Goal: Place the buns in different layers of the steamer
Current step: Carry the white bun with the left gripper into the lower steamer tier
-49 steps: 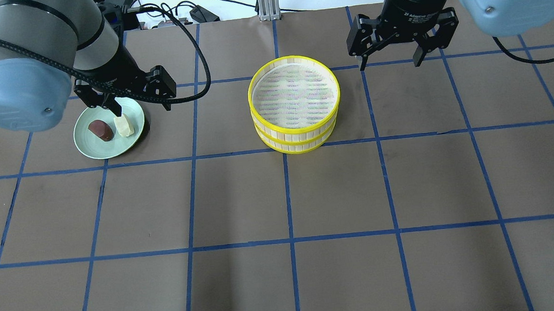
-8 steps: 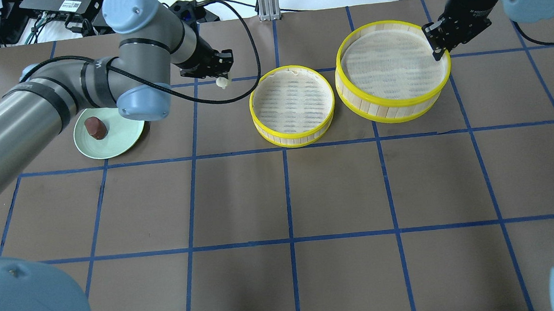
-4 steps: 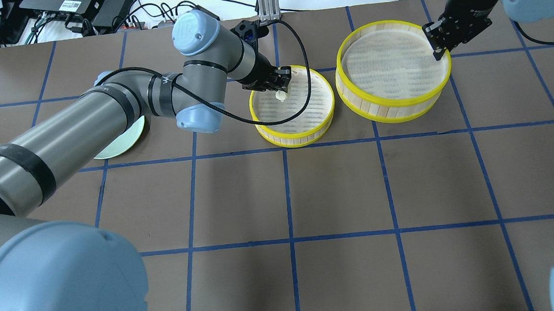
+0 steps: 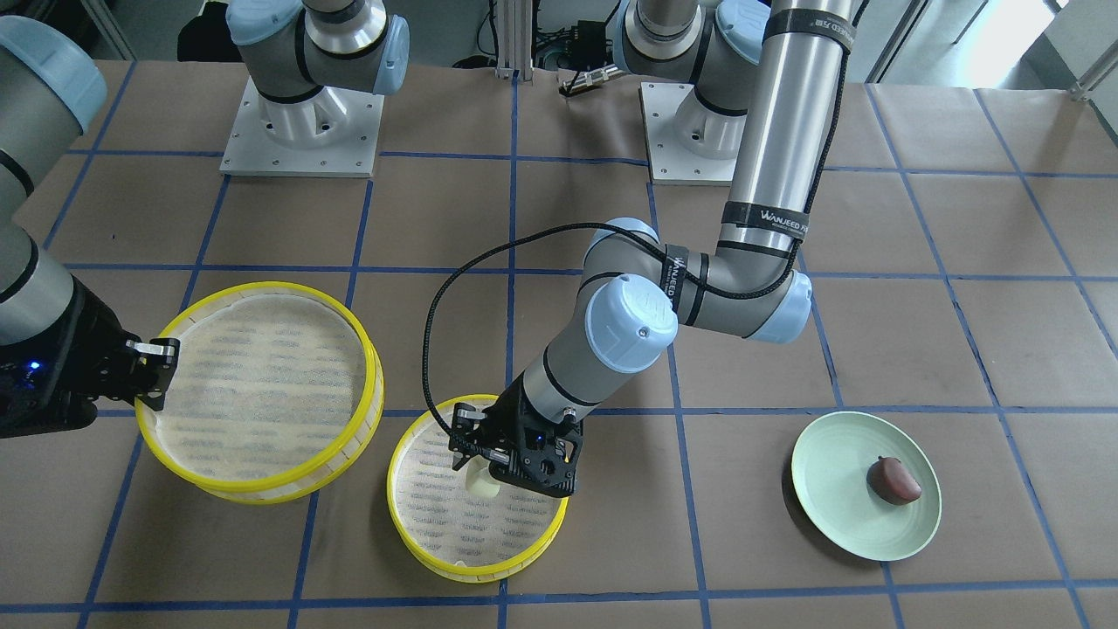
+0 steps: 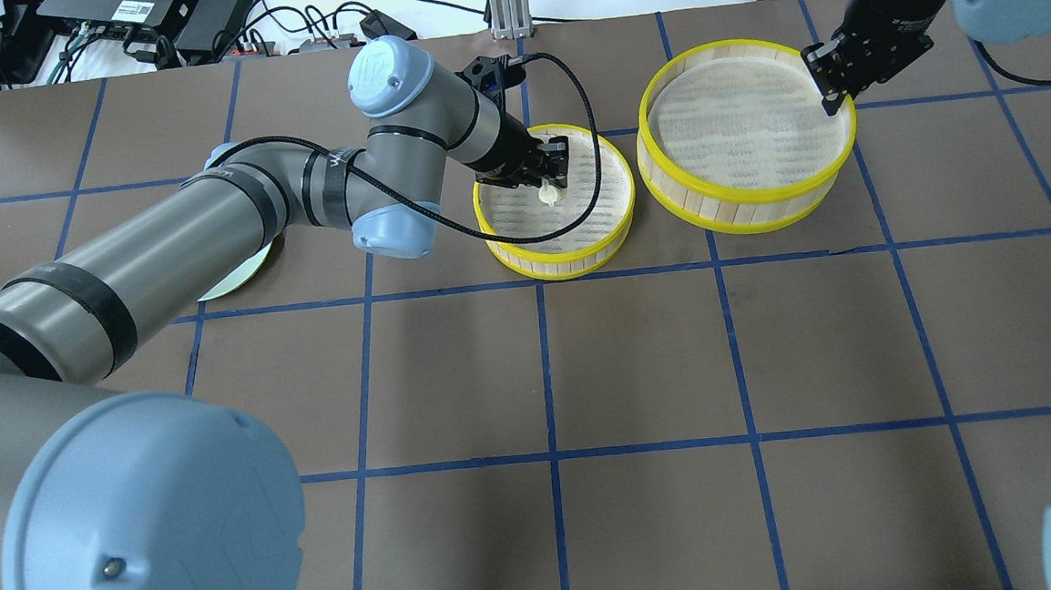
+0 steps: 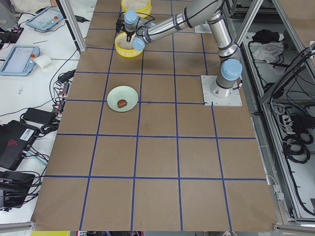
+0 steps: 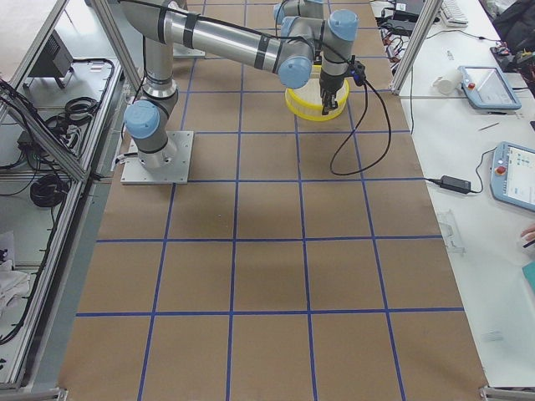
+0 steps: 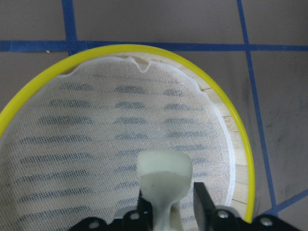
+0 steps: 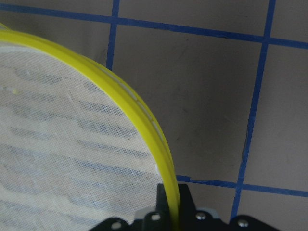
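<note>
Left claw point(image 4: 478, 473) advanced; two trays point(image 4: 476, 572) point(image 4: 253, 486), two buns point(image 4: 483, 483) point(image 4: 893, 480).

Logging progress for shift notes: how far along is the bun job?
Done: layers split; right gripper grips the side tray by its rim. In hand: left gripper holds the cream bun over the centre tray. Left: release it, then move the brown bun off the green plate.

This is a robotics lab: the desk point(image 6: 157, 157) is papered brown and taped into a blue grid, with a steel base plate point(image 6: 207, 91) bolted near one long edge. Aluminium frame posts point(image 6: 73, 24) stand off its corners. Past the opposite long edge, teach pendants point(image 6: 17, 58) and a black electronics box point(image 6: 15, 145) sit on a white bench, while loose cables point(image 6: 295, 142) pile up behind the plate.
</note>
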Controlling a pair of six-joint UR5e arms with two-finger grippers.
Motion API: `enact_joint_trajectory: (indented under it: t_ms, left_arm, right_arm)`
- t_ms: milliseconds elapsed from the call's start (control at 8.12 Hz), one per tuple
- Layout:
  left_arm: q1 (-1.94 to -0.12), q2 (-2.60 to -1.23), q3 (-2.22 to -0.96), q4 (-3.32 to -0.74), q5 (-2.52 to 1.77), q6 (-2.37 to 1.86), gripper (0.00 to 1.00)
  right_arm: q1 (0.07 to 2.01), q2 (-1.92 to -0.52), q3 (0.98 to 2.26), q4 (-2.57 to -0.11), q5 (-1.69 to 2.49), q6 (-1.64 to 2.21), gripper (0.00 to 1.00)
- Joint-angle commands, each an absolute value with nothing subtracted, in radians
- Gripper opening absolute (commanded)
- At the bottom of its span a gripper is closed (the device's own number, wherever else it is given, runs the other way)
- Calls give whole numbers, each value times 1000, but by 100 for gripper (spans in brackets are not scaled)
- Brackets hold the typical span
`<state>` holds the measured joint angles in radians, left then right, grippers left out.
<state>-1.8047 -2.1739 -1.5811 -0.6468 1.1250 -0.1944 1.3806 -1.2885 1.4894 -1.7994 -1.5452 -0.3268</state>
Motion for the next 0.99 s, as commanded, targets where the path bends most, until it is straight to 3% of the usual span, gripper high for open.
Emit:
enact_joint_trajectory:
  t_ms: [0,862]
  left_arm:
    - [-1805,-2161,-1578,-650,1121,-233,100]
    - [-1795,-2112,-1574,-673,1176,-145,100]
  right_arm:
    - [1381,-1289,1489,-1799,-1545,-327,0]
    - [1381,-1289,1489,-1799,-1543,-327,0]
